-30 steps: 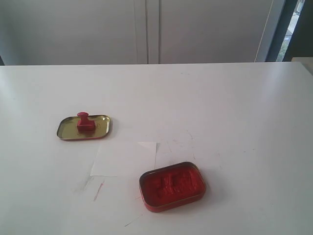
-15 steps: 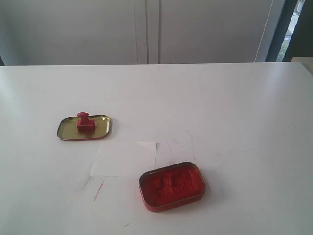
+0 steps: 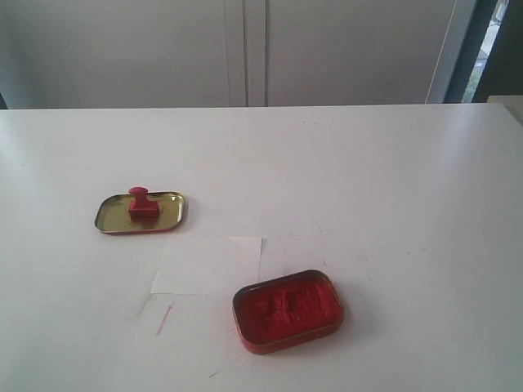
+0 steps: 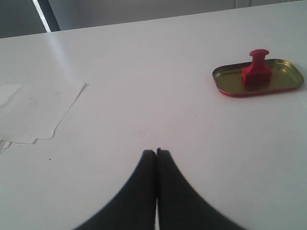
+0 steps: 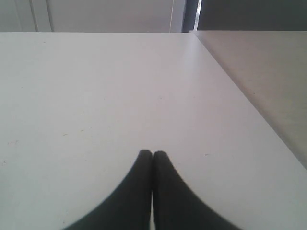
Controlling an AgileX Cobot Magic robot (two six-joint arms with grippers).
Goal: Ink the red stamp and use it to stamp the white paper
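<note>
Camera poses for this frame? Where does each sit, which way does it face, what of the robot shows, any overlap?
Exterior: raised, off the arms, looks down across the white table toward a panelled wall; sees red stamp standing in gold lid, white paper, red ink tin; no arm shows.
Left wrist: low over the table, behind the shut left gripper; stamp in lid ahead.
Right wrist: low, behind the shut right gripper; faces along the tabletop, no task things.
Shared: exterior and left wrist both show stamp and lid.

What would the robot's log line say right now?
left gripper: shut, empty | right gripper: shut, empty | red stamp: upright in gold lid | white paper: blank | ink tin: open
</note>
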